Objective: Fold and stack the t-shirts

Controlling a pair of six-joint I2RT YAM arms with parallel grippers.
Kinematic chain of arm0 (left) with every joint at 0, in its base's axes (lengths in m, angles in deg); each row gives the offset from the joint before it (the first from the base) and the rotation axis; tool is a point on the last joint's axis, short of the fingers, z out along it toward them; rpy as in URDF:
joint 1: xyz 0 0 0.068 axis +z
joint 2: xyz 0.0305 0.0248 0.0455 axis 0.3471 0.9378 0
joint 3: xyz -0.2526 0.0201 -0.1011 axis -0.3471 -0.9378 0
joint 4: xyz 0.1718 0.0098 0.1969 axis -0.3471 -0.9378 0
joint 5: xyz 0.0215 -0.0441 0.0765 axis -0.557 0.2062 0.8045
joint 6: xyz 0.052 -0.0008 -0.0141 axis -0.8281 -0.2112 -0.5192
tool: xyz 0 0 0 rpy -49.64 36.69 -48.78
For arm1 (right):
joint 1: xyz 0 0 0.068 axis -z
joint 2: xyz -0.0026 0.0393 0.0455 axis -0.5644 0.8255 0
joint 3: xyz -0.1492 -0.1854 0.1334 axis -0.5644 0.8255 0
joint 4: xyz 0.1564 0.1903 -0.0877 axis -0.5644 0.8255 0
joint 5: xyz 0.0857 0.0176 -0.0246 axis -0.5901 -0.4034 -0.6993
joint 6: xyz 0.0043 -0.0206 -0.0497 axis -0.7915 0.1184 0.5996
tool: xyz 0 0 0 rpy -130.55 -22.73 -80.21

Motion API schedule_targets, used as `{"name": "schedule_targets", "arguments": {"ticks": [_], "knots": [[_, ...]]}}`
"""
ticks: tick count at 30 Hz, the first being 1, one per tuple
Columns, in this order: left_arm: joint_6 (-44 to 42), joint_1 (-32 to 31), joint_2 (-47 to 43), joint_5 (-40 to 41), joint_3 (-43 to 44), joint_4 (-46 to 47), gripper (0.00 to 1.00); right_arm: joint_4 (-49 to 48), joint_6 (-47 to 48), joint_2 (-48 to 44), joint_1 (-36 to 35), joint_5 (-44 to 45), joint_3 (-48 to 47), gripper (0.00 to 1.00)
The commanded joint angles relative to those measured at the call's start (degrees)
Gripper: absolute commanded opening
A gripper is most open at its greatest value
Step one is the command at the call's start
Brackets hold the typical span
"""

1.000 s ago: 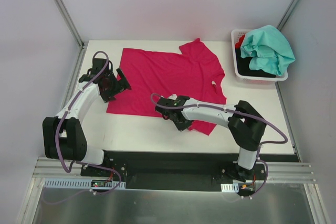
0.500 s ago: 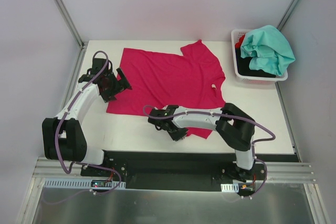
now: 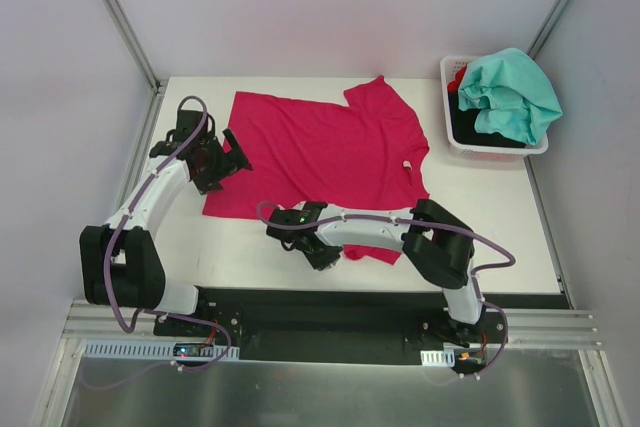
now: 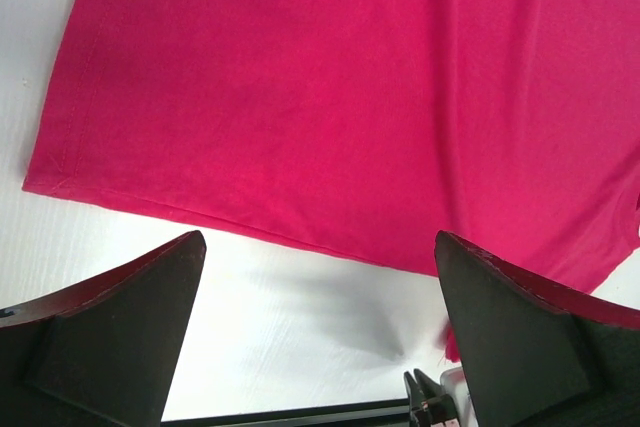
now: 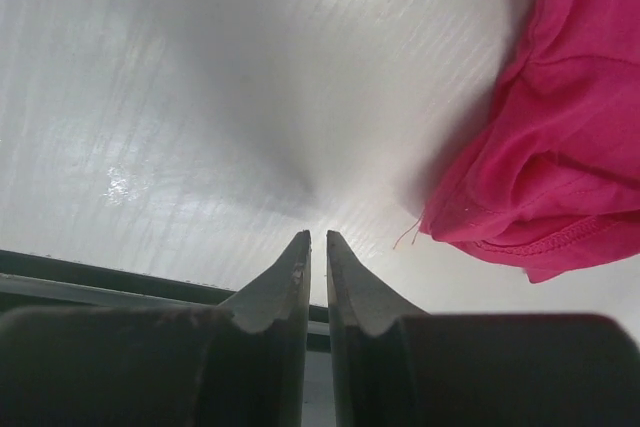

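The right gripper (image 5: 318, 235) points down at bare white table (image 3: 250, 247) near its front edge. Its fingers stand only a narrow slit apart, and there is nothing between them. Just to one side of the fingertips, not touching them, lies a rumpled hem of the magenta-pink t-shirt (image 3: 320, 147), a bunched sleeve with a loose thread.

The left gripper (image 4: 318, 237) hovers over the far left part of the table with its jaws spread wide and holding nothing. Below it are the shirt's straight bottom hem and one corner, lying flat.

The pink shirt is spread across the middle of the table. Its body is smooth, its far sleeve points toward the back edge, and a small white label shows at the neck.

At the back right corner stands a white plastic basket (image 3: 446, 107). A teal-mint t-shirt (image 3: 510, 92) is heaped over its top, with black and red cloth under it.

The task looks to be at an early stage. No fold shows in the pink shirt and no stack is in view. The basket's shirts are yet to be taken out, so nearly all the folding and stacking appears left to do.
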Motion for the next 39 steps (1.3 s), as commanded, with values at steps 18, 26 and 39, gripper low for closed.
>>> {"name": "schedule_targets", "arguments": {"ticks": [18, 26, 39], "knots": [[2.6, -8.5, 2.2, 1.8, 3.8, -0.4, 0.99, -3.3, 5.4, -13.3, 21.0, 6.6, 10.6, 0.25], [2.7, -12.6, 5.4, 1.9, 4.9, -0.2, 0.99, -5.9, 9.1, -13.1, 25.9, 5.8, 11.7, 0.25], [1.0, -14.0, 13.0, -12.7, 9.9, 9.8, 0.99, -7.1, 9.1, -14.9, 29.0, 4.0, 16.0, 0.23]]}}
